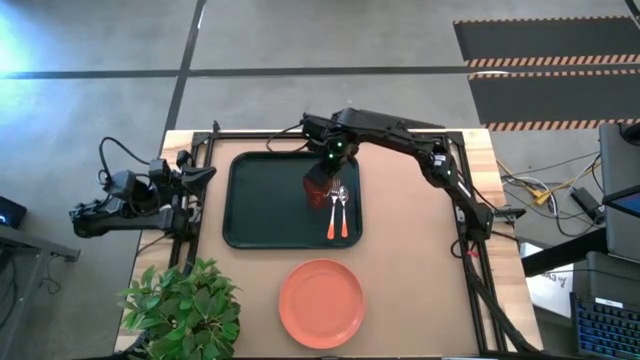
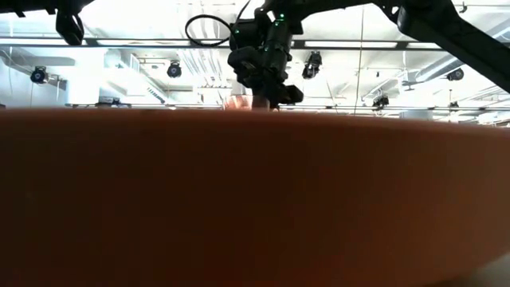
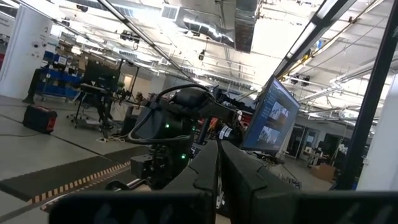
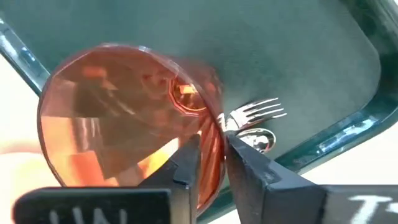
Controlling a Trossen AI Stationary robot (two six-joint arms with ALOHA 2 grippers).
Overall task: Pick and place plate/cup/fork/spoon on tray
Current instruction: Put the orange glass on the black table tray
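The right end effector [image 1: 322, 183] hangs over the large dark green-black rectangular tray [image 1: 262, 200], toward its 3 o'clock side, its two dark fingers [image 4: 186, 168] pinching the rim wall of the small translucent red-brown tumbler cup [image 4: 124, 118], one finger inside and one outside. The cup looks tilted, its mouth toward the wrist camera; whether its base touches the tray I cannot tell. Just beside it, toward 4 o'clock, the slim orange-handled fork [image 1: 333, 212] with silver tines and the orange-handled spoon [image 1: 344, 212] with its silver oval bowl lie side by side on the tray. The round flat salmon-orange plate [image 1: 321, 303] sits on the tabletop [image 1: 420, 260] at the tray's 6 o'clock, a narrow gap away. The cup is probably light, stiff, smooth plastic, so a rim pinch could slip or swing; gripping lower on the wall would steady it. The left end effector [image 1: 205, 176] waits at the tray's 9 o'clock, fingers pressed together
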